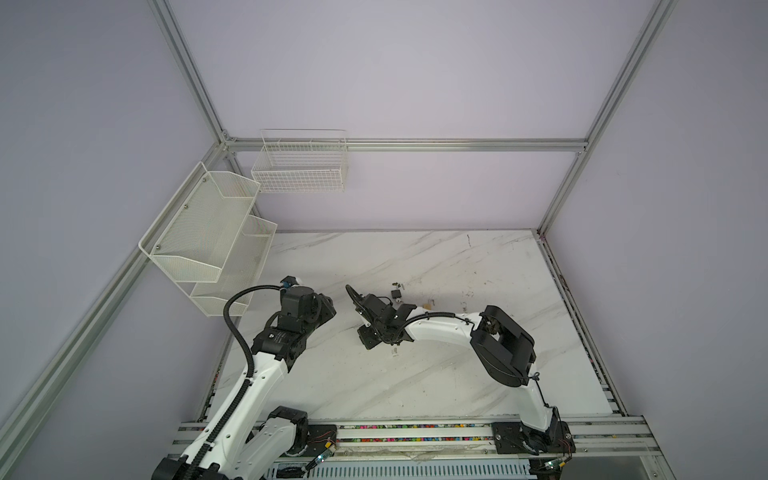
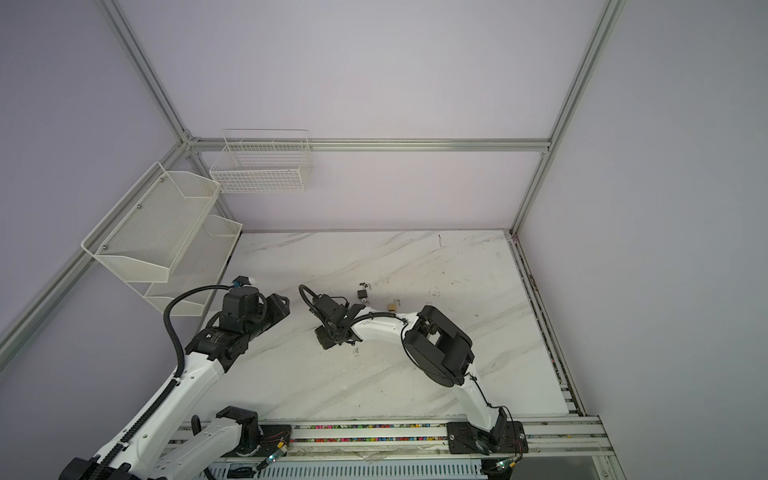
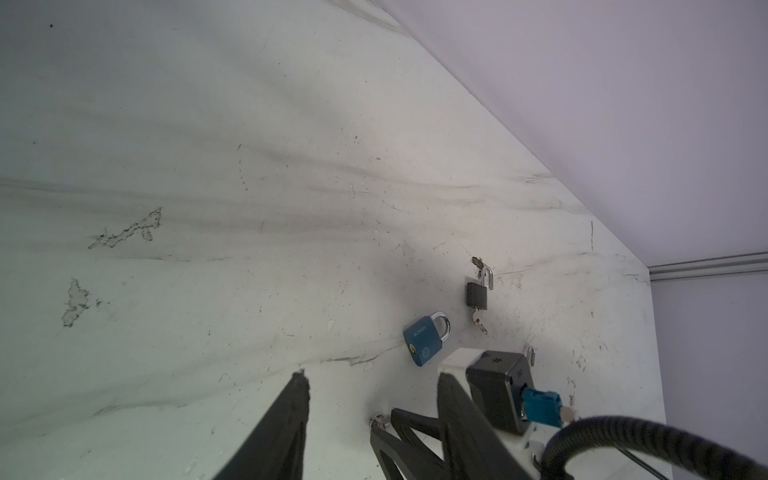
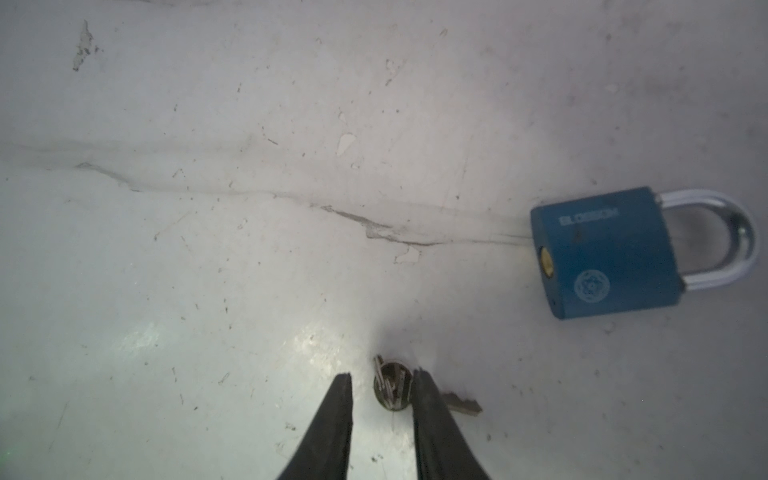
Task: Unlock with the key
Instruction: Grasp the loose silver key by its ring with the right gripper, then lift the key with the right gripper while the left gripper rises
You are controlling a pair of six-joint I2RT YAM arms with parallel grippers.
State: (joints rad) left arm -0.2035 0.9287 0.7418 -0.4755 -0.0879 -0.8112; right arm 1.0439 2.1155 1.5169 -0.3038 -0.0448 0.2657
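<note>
Right gripper (image 4: 381,374) stands parted astride the keys (image 4: 390,386) on the marble table (image 4: 208,249), one finger against them, nothing clamped. Near them lies the blue padlock (image 4: 606,253), shackle closed, lettered "BLOSSOM" beside a round emblem. Left gripper (image 3: 371,374) hangs spread and empty.

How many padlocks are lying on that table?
3: the blue padlock near the right gripper; the black padlock beyond it; a brass-coloured padlock beside the right arm. Others may be hidden.
</note>
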